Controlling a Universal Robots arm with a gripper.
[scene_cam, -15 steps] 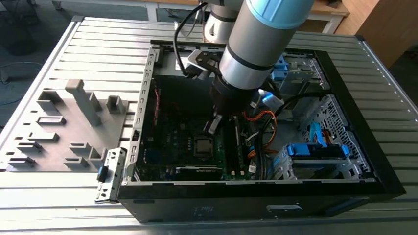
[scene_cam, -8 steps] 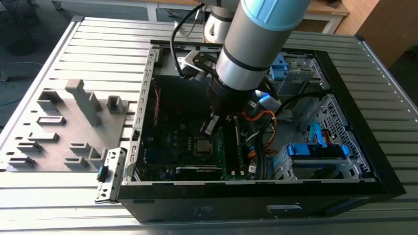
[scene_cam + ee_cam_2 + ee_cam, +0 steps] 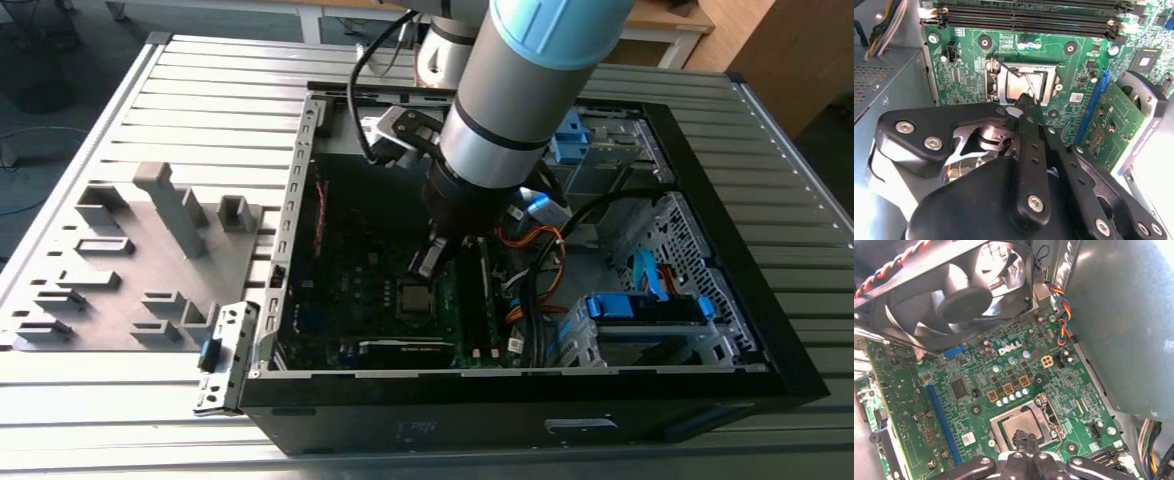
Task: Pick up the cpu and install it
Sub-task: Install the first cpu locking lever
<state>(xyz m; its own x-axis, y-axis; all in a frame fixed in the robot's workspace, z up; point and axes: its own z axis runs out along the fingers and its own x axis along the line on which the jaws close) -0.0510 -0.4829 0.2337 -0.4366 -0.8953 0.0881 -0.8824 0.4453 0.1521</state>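
Silver-grey metal marks the cpu [image 3: 1026,84], a small square chip lying flat in its socket on the green motherboard [image 3: 969,60], framed by the socket's metal bracket [image 3: 993,80]. In both wrist views the black fingers of the jaws are drawn together into one narrow tip with no gap between them and nothing held, and that tip sits right over the near edge of the cpu [image 3: 1021,425]; whether it touches the metal top cannot be told. In the first wrist view the gripper [image 3: 1026,440] shows as a dark point overlapping the chip's edge, with its black linkage arms spreading out behind it.

Beyond the jaws in the second wrist view run the long dark memory slots [image 3: 1029,17], and to one side of the jaws a blue slot [image 3: 1091,107] stands beside a green expansion card [image 3: 1109,130]. In the first wrist view a large black fan [image 3: 954,295] hangs beyond the socket, with coloured wires [image 3: 1061,315] running along the grey case wall [image 3: 1119,325].

In the exterior view the arm [image 3: 514,100] reaches down into the open black computer case [image 3: 747,330], which lies on its side on a ribbed metal table [image 3: 200,80]. The gripper [image 3: 434,255] ends just above the socket area [image 3: 416,297]. A grey fixture plate [image 3: 134,260] with raised blocks lies on the table at the exterior view's left of the case.
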